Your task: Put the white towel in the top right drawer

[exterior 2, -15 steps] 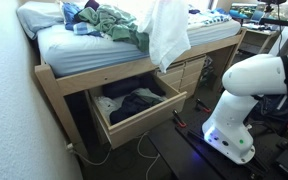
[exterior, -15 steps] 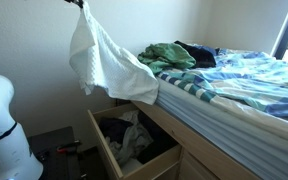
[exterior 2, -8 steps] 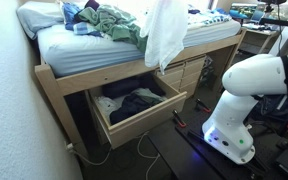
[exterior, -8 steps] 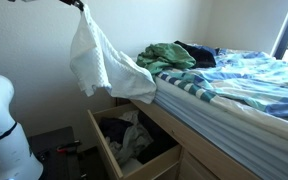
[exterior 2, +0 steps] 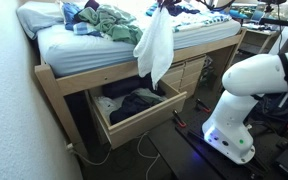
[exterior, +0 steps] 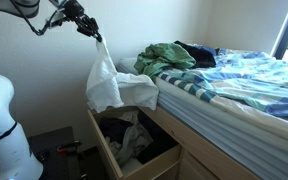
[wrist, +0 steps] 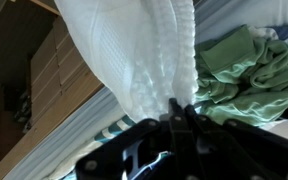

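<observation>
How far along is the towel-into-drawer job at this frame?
Done: the top left drawer stands pulled open, with dark clothes inside. In hand: the pincer is shut on the top of the white towel, which hangs above the drawer, not yet in it. Left: lower the towel in and release.

In your wrist view the gripper (wrist: pixel 180 118) is blurred, its fingertips buried in the white towel (wrist: pixel 149 55), which runs off the top edge. In an exterior view the top left drawer (exterior: pixel 101 143) is cut by the bottom edge; its dark contents (exterior: pixel 134 140), perhaps clothes, are unclear.
</observation>
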You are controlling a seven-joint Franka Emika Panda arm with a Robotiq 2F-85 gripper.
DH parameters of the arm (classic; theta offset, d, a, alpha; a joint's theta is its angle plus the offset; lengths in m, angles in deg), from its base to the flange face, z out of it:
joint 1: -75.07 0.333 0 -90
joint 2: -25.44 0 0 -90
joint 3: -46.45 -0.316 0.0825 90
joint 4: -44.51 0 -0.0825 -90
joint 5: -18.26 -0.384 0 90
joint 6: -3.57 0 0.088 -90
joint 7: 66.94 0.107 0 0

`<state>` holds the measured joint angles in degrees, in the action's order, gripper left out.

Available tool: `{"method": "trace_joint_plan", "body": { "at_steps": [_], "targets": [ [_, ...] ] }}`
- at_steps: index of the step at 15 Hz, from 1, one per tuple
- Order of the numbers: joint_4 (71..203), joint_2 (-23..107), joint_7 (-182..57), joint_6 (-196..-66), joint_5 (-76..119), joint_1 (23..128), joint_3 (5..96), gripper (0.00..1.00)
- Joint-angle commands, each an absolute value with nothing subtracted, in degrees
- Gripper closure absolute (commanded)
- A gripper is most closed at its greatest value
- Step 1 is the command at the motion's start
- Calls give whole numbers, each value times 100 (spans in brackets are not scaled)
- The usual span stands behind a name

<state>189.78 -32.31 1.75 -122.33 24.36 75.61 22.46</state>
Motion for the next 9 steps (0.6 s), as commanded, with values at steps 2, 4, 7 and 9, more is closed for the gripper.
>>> {"method": "trace_joint_plan", "body": {
  "at_steps": [2, 4, 7, 9],
  "targets": [
    [19638, -2909, 176, -13170, 2160, 7594, 2314, 99],
    [19861, -2731, 204, -13476, 2077, 7602, 2293, 99],
    [20149, -2424, 205, -13858, 1929, 7638, 2292, 99],
    [20300, -2211, 218, -14058, 1817, 7694, 2284, 99]
  ]
}}
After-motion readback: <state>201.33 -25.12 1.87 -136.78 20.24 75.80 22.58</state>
